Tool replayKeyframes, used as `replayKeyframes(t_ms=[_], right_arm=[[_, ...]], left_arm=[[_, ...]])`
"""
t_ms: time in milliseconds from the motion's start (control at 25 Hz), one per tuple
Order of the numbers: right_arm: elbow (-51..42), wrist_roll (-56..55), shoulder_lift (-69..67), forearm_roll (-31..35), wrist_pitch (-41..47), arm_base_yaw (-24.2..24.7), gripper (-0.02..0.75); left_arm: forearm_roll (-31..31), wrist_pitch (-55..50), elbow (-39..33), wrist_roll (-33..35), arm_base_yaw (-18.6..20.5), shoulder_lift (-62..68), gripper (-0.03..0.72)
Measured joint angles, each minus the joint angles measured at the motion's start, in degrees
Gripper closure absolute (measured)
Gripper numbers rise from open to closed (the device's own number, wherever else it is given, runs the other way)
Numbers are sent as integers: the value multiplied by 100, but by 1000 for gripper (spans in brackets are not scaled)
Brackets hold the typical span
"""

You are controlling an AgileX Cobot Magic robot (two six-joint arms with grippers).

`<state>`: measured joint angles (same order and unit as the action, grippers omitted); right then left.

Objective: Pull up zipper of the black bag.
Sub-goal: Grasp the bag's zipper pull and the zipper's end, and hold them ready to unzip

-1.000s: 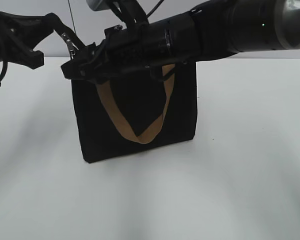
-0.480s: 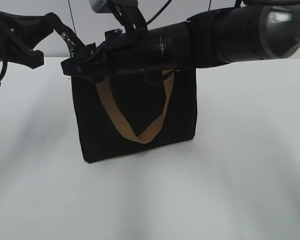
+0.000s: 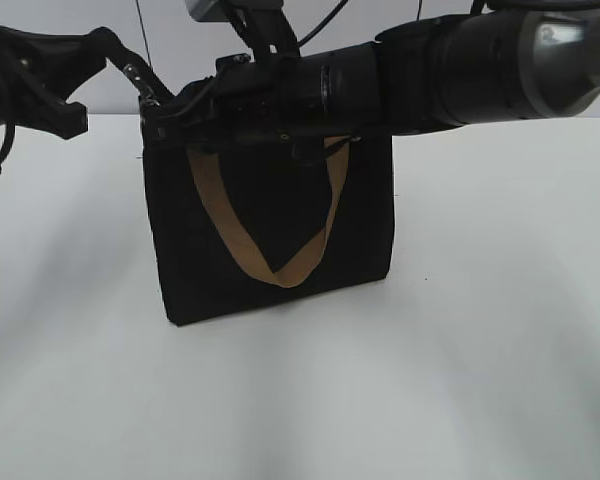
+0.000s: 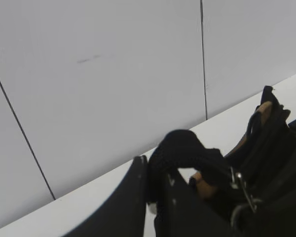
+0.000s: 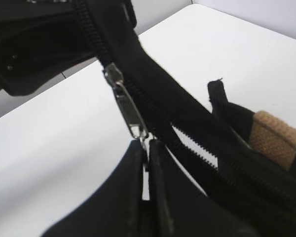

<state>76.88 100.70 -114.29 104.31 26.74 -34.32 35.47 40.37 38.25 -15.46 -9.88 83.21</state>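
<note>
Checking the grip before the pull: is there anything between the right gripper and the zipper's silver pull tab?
Nothing: in the right wrist view the right gripper has its jaws closed on the pull tab's lower end, with no gap.

A white table (image 3: 480, 330) meets a pale grey wall (image 4: 113, 74) — thin dark seams.
</note>
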Motion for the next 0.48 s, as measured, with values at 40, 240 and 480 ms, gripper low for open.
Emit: replayKeyframes(t_ms=[40, 240, 480], right_arm=[[0, -6, 6, 0, -4, 0, 750], [-5, -209, 252, -214, -40, 0, 753], [-5, -866, 495, -1027, -45, 40, 753]], left_arm=[[0, -74, 0, 0, 0, 0, 667], [0, -796, 0, 0, 0, 0, 667], [-88, -1850, 0, 0, -6, 0, 667]])
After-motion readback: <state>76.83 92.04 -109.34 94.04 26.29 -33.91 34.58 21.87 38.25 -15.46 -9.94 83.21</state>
